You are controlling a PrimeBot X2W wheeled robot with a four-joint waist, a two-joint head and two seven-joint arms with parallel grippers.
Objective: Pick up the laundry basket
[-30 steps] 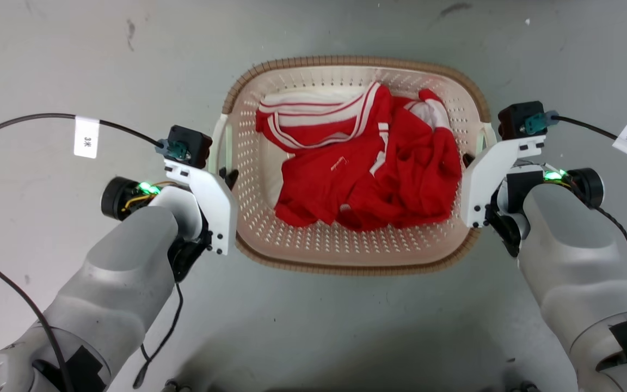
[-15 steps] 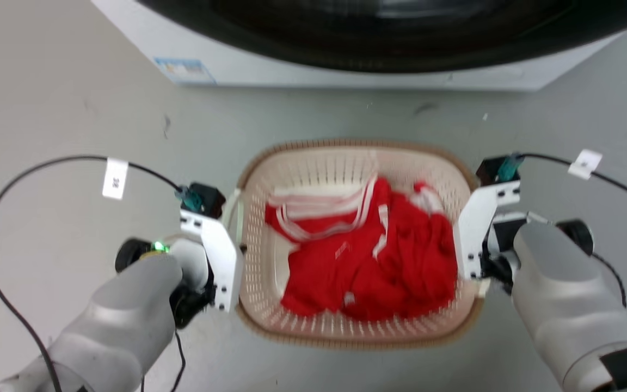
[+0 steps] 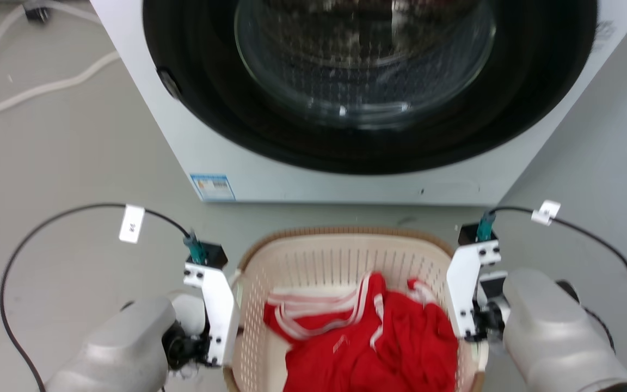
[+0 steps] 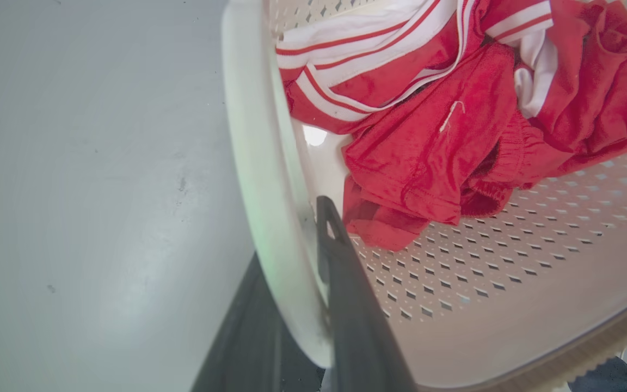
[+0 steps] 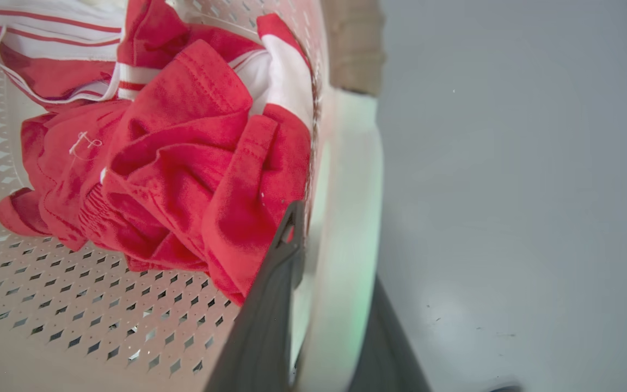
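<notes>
Head view: a cream perforated laundry basket with a brown woven-look rim sits at the bottom centre, holding crumpled red clothes with white stripes. The left gripper is pressed to its left side and the right gripper to its right side. A white washing machine with a dark round door now spans the top of the picture, where a second ago there was bare grey floor. The whole scene has slid down, so the camera has tilted or risen. The basket keeps its place between the two grippers, which suggests it is coming up with the arms, though its clearance from the floor cannot be confirmed.

Left wrist view: the two dark fingers are drawn narrow around the white left handle, one inside the basket wall, one outside. The red clothes lie just beyond, on the dotted basket bottom.

Right wrist view: the same on the other side. The fingers pinch the white right handle, the inner one touching the red cloth.

With both grips seated, the lift appears to be under way. An uneven rise could tip the load.
</notes>
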